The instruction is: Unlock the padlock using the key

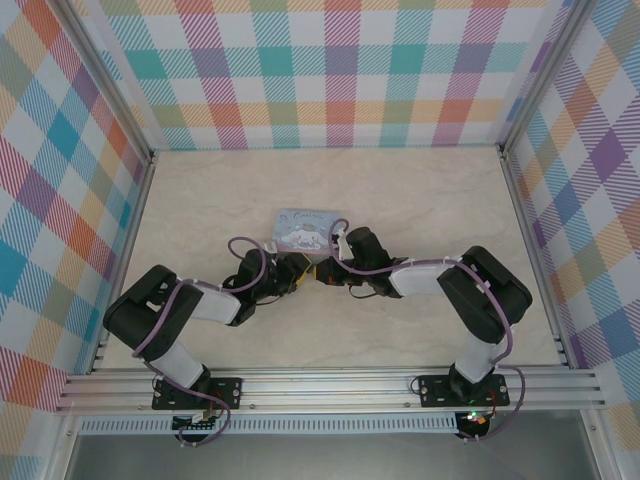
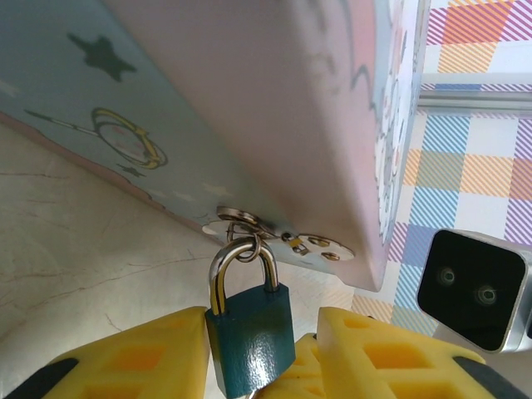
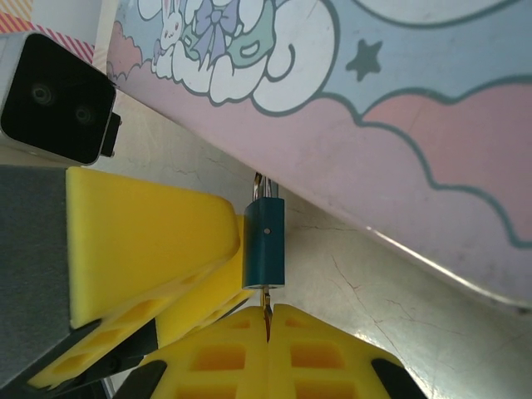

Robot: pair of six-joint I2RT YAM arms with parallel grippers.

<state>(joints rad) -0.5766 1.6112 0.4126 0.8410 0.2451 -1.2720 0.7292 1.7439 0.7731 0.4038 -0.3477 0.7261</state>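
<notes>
1. Counter (image 1: 420,200): pale, marbled, flat. The tin (image 1: 308,227) lies on it face up, just beyond both of my claws. I judge the tin light enough to slide if I push on the lock.

2. Left claw (image 2: 262,353): the jaws stand either side of the padlock body. One pad (image 2: 141,357) lies against it, and a sliver of gap appears at the other. I cannot tell whether the grip is made.

3. Right claw (image 3: 268,353): closed flat, pinching the key.

4. Padlock (image 2: 249,337): it hangs at the tin's near edge, with its shackle (image 2: 223,270) through the ring of the hasp (image 2: 287,237).
- Handling, by judgement: rigid metal, light, and free to swing and twist on that ring. The painted faces are probably slippery against foam.
- Where to hold: across the body, leaving the underside clear.

5. Key (image 3: 268,312): a thin silvery blade projects from my right pads, with its tip at the padlock's underside. I cannot tell whether it has entered.
- Handling, by judgement: stiff but slender, and apt to pivot between the pads under torque. Align it with the body before turning.

6. Views:
- The top external view gives the layout of arms and tin.
- The left wrist view gives the shackle, ring and hasp.
- The right wrist view gives the key-to-body alignment.
</notes>
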